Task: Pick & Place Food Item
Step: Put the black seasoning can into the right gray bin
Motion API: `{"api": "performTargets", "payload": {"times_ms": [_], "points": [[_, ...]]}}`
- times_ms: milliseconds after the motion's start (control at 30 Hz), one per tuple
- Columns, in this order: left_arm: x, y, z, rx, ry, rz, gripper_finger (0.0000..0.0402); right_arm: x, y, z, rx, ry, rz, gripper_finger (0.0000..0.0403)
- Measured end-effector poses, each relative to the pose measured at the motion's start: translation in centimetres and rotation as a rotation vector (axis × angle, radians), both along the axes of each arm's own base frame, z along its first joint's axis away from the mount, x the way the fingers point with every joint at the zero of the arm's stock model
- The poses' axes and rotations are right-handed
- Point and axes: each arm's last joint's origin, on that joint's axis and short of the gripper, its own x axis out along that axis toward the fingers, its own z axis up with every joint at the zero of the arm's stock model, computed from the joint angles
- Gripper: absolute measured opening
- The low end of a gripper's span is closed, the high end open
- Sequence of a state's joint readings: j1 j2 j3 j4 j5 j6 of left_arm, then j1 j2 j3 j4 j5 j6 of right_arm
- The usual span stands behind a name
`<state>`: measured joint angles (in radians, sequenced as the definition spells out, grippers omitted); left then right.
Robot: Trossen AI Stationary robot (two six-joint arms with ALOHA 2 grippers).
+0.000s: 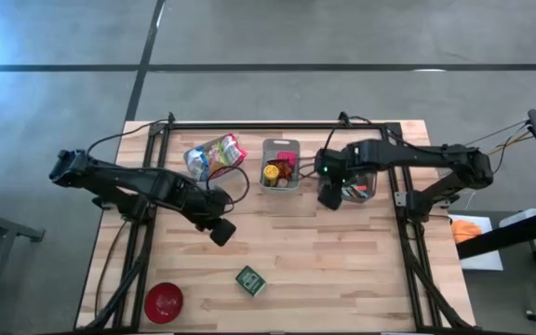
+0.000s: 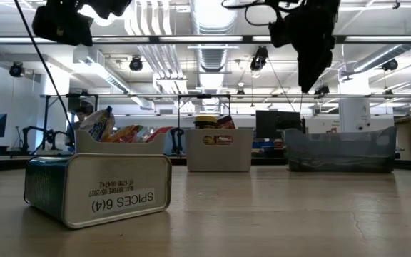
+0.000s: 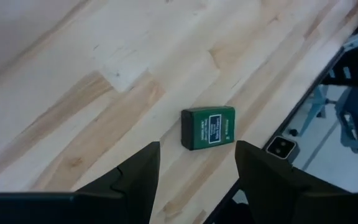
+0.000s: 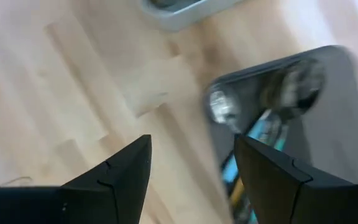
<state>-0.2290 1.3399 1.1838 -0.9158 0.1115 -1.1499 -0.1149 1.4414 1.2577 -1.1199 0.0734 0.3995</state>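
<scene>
On the pale wooden plank table [image 1: 342, 261], the small green rectangular spice tin [image 1: 250, 280] lies on its side at about six o'clock near the front edge, with a round red bowl [image 1: 164, 301] at seven o'clock beside it. The left gripper [image 1: 221, 233] hovers above the table just up and left of the tin, its two dark fingers [image 3: 138, 174] spread apart and holding nothing. The right gripper [image 1: 330, 198] hangs at about one o'clock over the near edge of a dark grey translucent bin [image 1: 361, 186], fingers likewise spread and empty, with a light grey slotted basket of jars [image 1: 280, 149] at twelve o'clock and a crinkled colourful snack bag [image 1: 215, 155] at eleven.
</scene>
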Motion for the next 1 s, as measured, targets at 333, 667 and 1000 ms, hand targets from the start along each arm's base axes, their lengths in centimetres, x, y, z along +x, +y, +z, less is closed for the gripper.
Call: {"api": "performTargets", "payload": {"times_ms": [333,667,1000], "points": [[0.5,-1.5,1.2,0.217,-0.214,-0.404,0.0212,0.1,4.0,-0.1,-0.010,0.006,0.161,0.0226],[1.9,-3.5,1.3,0.406,-0.428,-0.757,0.0212,0.1,4.1,-0.1,-0.005,0.005,0.163,0.0226],[5.6,-5.3,-1.7,0.432,-0.360,-0.990,0.0212,0.2,4.1,-0.1,-0.006,-0.003,0.165,0.0226]]}}
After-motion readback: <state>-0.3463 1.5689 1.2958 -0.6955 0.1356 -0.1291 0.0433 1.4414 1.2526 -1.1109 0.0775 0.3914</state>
